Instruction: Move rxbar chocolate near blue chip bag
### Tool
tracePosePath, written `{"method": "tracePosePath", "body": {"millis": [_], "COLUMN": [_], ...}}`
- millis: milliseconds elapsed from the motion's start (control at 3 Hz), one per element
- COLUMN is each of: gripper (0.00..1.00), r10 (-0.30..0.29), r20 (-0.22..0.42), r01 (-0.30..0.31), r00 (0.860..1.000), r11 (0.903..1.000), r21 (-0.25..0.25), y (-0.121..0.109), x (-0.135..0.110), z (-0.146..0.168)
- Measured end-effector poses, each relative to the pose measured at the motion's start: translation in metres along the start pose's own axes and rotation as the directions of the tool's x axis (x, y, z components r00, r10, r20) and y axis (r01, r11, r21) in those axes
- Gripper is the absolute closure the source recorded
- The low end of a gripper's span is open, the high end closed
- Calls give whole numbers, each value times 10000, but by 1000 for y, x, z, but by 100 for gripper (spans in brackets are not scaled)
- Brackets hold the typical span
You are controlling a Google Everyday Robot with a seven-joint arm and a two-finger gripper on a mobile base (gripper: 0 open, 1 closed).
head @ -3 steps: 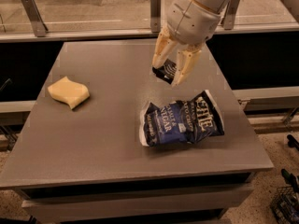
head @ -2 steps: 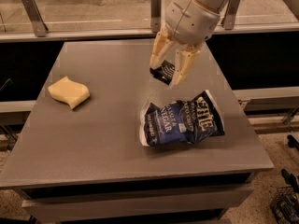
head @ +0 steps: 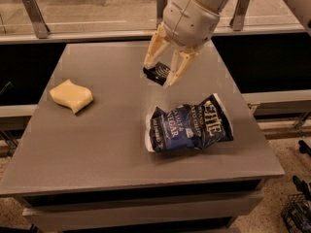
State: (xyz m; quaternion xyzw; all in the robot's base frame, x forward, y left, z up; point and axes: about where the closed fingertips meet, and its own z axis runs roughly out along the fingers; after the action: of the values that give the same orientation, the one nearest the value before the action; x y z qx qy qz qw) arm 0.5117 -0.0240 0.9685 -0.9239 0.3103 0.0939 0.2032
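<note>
The rxbar chocolate (head: 160, 72), a small flat black wrapper with white lettering, sits between the fingers of my gripper (head: 157, 75). The gripper is opening and letting go of it low over the grey table (head: 97, 140), right of centre. The blue chip bag (head: 189, 125), crinkled dark blue foil with white lettering, lies flat on the table toward the front right. It is a short way in front of and to the right of the bar, not touching it. The arm's white body comes down from the top of the view.
A pale yellow wavy sponge (head: 71, 95) lies on the left side of the table. A rail with metal posts (head: 34, 16) runs behind the far edge. The table's right edge is close beside the chip bag.
The gripper with the bar has shifted a little to the left over the table. The chip bag and sponge have not moved.
</note>
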Motion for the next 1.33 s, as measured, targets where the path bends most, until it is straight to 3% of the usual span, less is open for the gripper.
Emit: {"method": "tracePosePath", "body": {"millis": [333,1000,1333], "gripper": [5,0,0], "r10": [12,97,332], "r20": [95,225,258], "r01": [-11,-92,-341], "r00": [10000,9997,9991], "r11": [9999,9997,9988], "r21": [-110,-206,348], "y": [-1,1,2], "x": [1,8,12], "z": [6,15,3]}}
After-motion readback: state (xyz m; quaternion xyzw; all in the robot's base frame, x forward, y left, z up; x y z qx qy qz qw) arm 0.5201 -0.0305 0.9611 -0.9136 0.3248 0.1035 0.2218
